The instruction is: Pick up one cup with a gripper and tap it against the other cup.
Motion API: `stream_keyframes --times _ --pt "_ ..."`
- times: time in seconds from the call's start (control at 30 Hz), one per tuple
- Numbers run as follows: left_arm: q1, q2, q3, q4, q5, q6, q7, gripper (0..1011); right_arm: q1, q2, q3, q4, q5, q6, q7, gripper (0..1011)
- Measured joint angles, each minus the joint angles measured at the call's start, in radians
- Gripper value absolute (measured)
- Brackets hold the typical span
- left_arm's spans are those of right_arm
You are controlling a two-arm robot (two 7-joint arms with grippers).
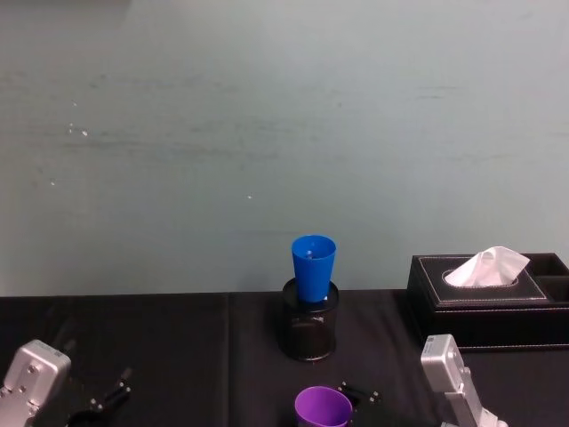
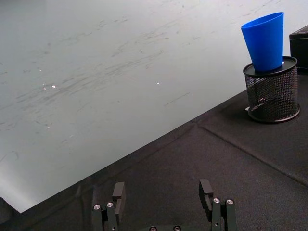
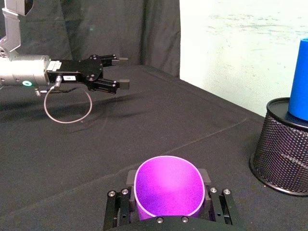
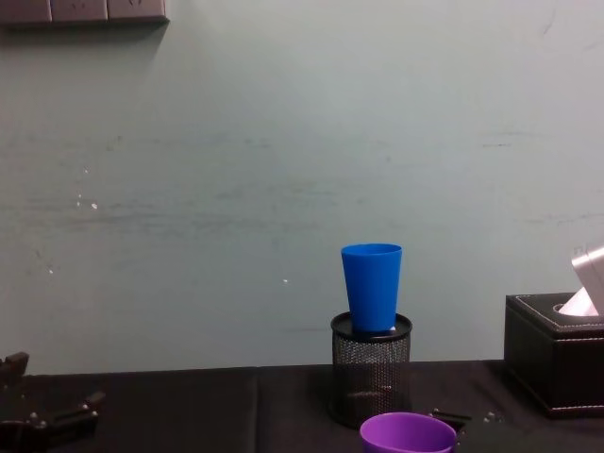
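Note:
The purple cup (image 3: 168, 192) sits between the fingers of my right gripper (image 3: 167, 180), which is shut on it low over the black table, near the front edge (image 1: 323, 407). The blue cup (image 1: 313, 265) stands upright on an upturned black mesh pen holder (image 1: 311, 329) a short way behind the purple one, and the two are apart. In the chest view the blue cup (image 4: 371, 286) rises above the purple rim (image 4: 408, 432). My left gripper (image 2: 162, 192) hovers open at the front left with nothing between its fingers. It also appears farther off in the right wrist view (image 3: 123, 72).
A black tissue box (image 1: 489, 302) with a white tissue sticking out stands at the right, beside the pen holder. A pale wall runs along the table's far edge. Bare black cloth (image 1: 178, 356) lies between the left gripper and the pen holder.

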Motion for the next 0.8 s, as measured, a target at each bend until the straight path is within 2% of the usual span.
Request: stream_keyframes --times 0.47,0.8 --pt "0.000 0.000 0.000 0.000 0.000 0.000 0.000 1000 0.005 0.000 0.000 0.000 0.001 0.000 0.007 751" --pt "0.000 0.000 0.000 0.000 0.000 0.000 0.000 1000 0.027 0.018 0.007 -0.051 0.006 0.046 0.002 751"
